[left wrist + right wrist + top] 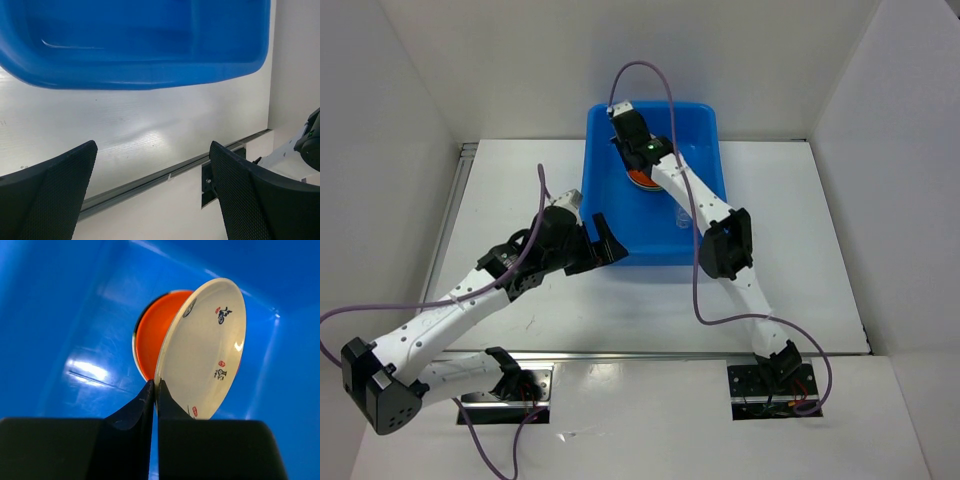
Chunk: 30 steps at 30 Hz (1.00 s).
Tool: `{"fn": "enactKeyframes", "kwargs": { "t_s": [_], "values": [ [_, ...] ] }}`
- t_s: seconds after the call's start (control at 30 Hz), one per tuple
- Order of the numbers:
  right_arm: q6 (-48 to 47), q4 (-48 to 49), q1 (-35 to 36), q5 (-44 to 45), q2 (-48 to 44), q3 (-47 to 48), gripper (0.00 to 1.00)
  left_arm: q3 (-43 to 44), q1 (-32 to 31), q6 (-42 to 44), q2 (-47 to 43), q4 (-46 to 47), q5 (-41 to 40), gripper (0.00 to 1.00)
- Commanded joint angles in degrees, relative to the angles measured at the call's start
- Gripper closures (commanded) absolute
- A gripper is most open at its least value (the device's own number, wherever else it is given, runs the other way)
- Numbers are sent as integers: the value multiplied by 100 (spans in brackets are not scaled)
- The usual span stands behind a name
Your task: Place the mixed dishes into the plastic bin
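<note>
Right fingers (137, 407) are pinched almost shut on the lower rim of a white plate (205, 345) with small dark and red marks, holding it on edge just above the bottom centre of the right wrist frame. Behind it, toward the middle left, an orange plate (152, 337) shows against the blue inside of the bin (75, 315); whether the two plates touch cannot be told.

The white plate looks glazed, stiff and light, so it is likely slippery and will chip if dropped. The thin rim is the only place to grip it, and a narrow pinch like this could let it swing, so it probably wants lowering gently.

Left fingers (55, 175) stand wide apart with nothing between them at the bottom of the left wrist frame, above bare counter (140, 130), with the bin's outer wall (140, 40) across the top.

Only the right wrist view shows the grip and the plate's marks. The top view hides both under the wrist, leaving only a sliver of orange (640, 181). It alone shows the right arm reaching into the bin (600, 120) at upper centre while the left arm waits by the lower left corner.
</note>
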Motion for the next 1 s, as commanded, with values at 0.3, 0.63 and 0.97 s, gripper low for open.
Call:
{"fn": "enactKeyframes", "kwargs": {
  "t_s": [0.3,0.63,0.97],
  "values": [
    [-715,440,6,805,334,42,99,-278,286,-91,104,116,421,0],
    [-583,440,-55,375,562,15,95,-331,286,-91,104,116,422,0],
    [-354,388,-55,-38,984,296,82,-384,286,-91,209,169,527,0]
  ]
}}
